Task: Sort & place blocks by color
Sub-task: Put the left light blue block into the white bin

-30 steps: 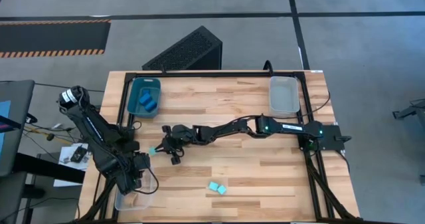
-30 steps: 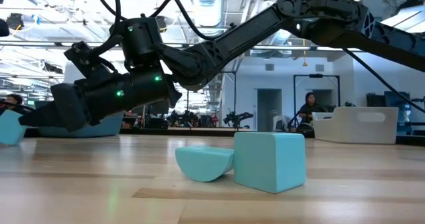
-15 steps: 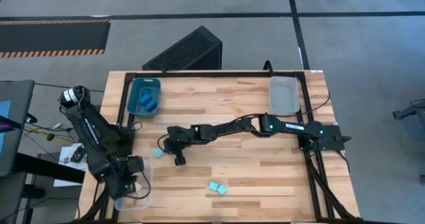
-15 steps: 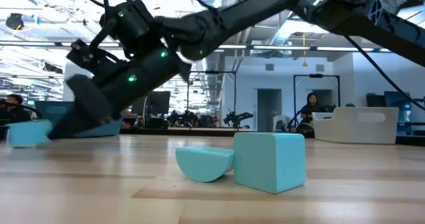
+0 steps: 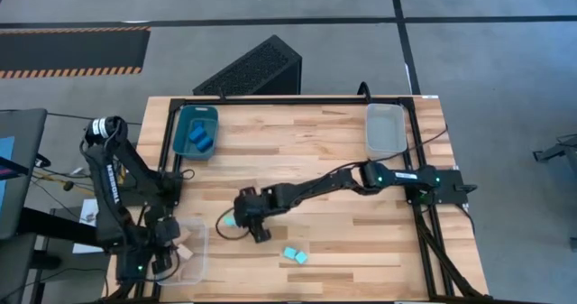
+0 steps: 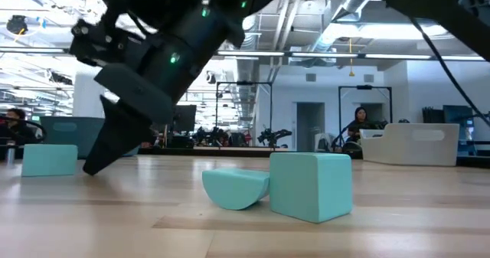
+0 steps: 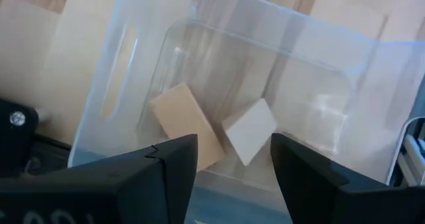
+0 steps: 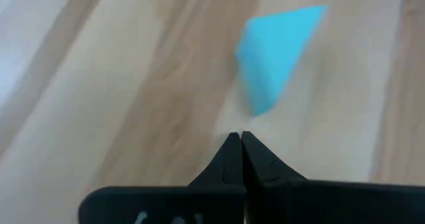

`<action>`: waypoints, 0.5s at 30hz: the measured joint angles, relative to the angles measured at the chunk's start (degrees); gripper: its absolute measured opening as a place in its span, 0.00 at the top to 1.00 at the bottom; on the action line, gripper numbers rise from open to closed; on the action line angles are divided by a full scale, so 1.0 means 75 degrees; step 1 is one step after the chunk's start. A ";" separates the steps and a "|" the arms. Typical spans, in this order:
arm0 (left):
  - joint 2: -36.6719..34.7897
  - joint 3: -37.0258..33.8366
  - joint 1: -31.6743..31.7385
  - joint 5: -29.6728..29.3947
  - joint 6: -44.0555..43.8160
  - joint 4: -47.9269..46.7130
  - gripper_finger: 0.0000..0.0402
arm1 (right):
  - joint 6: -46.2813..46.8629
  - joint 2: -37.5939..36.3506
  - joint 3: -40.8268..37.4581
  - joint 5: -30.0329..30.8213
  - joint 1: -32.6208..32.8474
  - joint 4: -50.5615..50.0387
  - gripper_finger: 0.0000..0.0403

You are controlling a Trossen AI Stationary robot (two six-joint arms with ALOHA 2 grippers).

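At the near left, the left gripper (image 7: 229,167) is held open above the clear bin (image 5: 200,261), where two tan blocks (image 7: 186,123) lie. Just right of it, the right gripper (image 8: 240,143) is clenched empty, tips touching the table beside one turquoise block (image 5: 230,221). That block could be nudged away by the closed fingers. Two more turquoise blocks (image 5: 295,254) sit near centre; two blue blocks (image 5: 198,140) are in the far teal bin (image 5: 183,116)

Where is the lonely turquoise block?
In the high view, the turquoise block lies on the table's left half, just beside the right gripper, apart from the turquoise pair.
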 joint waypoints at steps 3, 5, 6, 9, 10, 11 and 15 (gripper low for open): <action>0.0000 0.0000 -0.0076 -0.0364 -0.0029 0.0024 0.56 | 0.0035 -0.0031 -0.0003 0.0240 0.0188 -0.0165 0.98; 0.0000 0.0000 -0.0073 -0.0493 -0.0035 0.0039 0.56 | 0.0205 -0.0073 -0.0004 0.0277 0.0262 -0.0320 0.95; 0.0000 0.0000 -0.0073 -0.0544 -0.0035 0.0065 0.56 | 0.0249 -0.0126 -0.0006 0.0357 0.0277 -0.0502 0.94; 0.0000 0.0000 -0.0073 -0.0537 0.0027 0.0110 0.56 | 0.0299 -0.0168 -0.0006 0.0963 0.0298 -0.0589 0.88; 0.0000 0.0000 -0.0073 -0.0472 0.0056 0.0104 0.56 | 0.0377 -0.0168 -0.0006 0.1214 0.0302 -0.0639 0.86; 0.0000 0.0000 -0.0070 -0.0388 0.0071 0.0105 0.56 | 0.0462 -0.0161 -0.0007 0.1353 0.0297 -0.0642 0.84; 0.0000 0.0000 -0.0073 -0.0213 0.0365 0.0103 0.56 | 0.0735 -0.0156 -0.0009 0.1381 0.0151 0.0092 0.75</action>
